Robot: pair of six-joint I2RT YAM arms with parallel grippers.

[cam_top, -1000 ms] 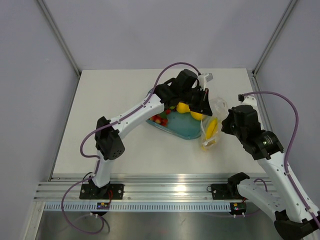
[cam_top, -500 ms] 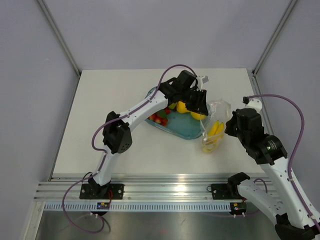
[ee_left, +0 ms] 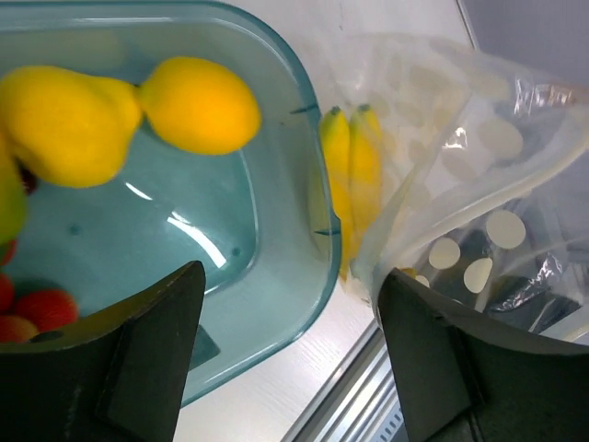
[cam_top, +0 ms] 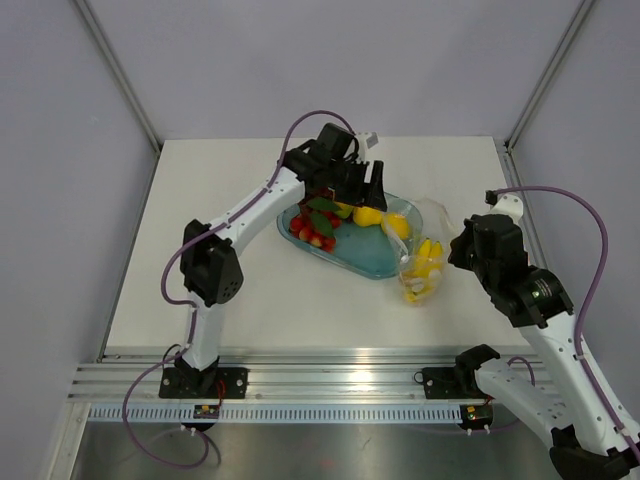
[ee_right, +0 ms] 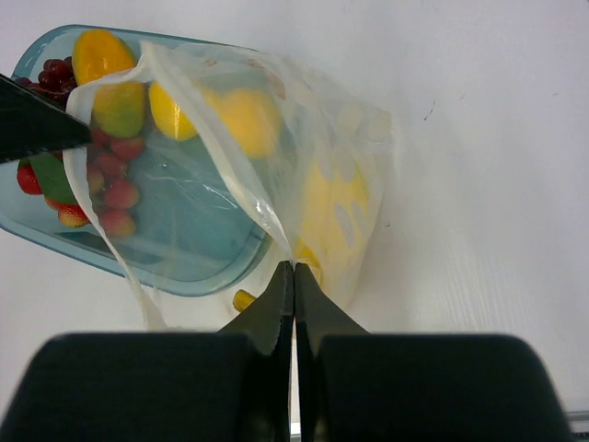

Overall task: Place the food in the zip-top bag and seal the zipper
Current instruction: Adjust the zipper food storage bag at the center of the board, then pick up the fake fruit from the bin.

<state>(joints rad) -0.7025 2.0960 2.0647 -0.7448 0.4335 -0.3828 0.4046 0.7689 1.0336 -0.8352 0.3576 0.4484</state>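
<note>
Right fingers (ee_right: pixel 293 293): were pressed together, with an edge of the zip-top bag (ee_right: pixel 342 189) pinched at the tips.
Left fingers (cam_top: pixel 366 186): were spread wide and held nothing; they were poised above the far right end of the tray (cam_top: pixel 352 262).
Zip-top bag: was lifted at its pinched edge, while its lower part rested on the table (cam_top: pixel 200 230) against the right end of the tray, toward the table's right edge.
Zipper (ee_right: pixel 225 173): was seen as a pale strip along the bag's mouth; the mouth was held apart and unsealed, and it reached over the tray's right end.
Banana bunch (ee_left: pixel 350 170): was lodged inside the bag, just outside the tray's wall.
Pear (ee_left: pixel 64 124) and lemon (ee_left: pixel 198 101): were lying in the tray, touching each other, at its right end.
Strawberries (cam_top: pixel 312 232) and green leaves (cam_top: pixel 322 205): were gathered at the tray's left end.
Tray: was set on the right half of the table, about midway between the far and near edges.
</note>
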